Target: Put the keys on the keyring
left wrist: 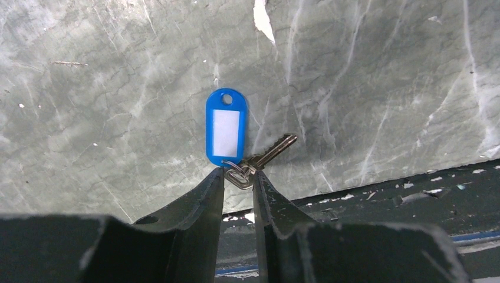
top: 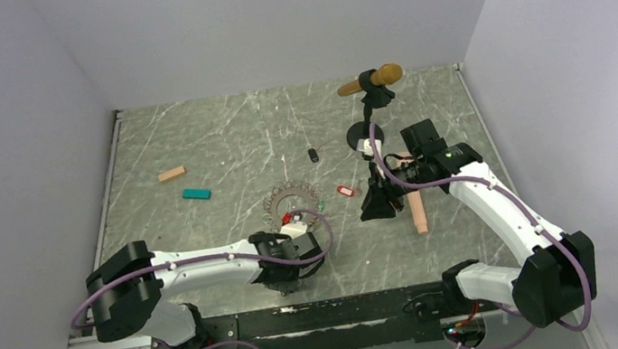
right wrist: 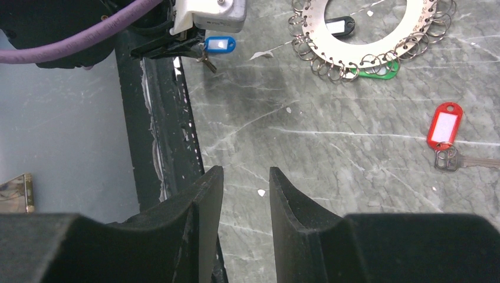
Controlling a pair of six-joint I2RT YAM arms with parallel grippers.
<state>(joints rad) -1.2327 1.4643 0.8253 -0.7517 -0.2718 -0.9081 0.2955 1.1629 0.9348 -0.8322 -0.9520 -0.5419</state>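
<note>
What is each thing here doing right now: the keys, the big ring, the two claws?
Keyring: flat on the table.
Blue key: pinched by its small ring.
Left gripper: shut on the blue key.
Red key: loose on the table, apart from the keyring.
Green key: at the keyring's rim; hooked or not, unclear.
Right gripper: open, empty.

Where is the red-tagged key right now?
The red-tagged key lies flat on the table, near the middle in the top view, between the keyring and the right gripper, touching neither.
</note>
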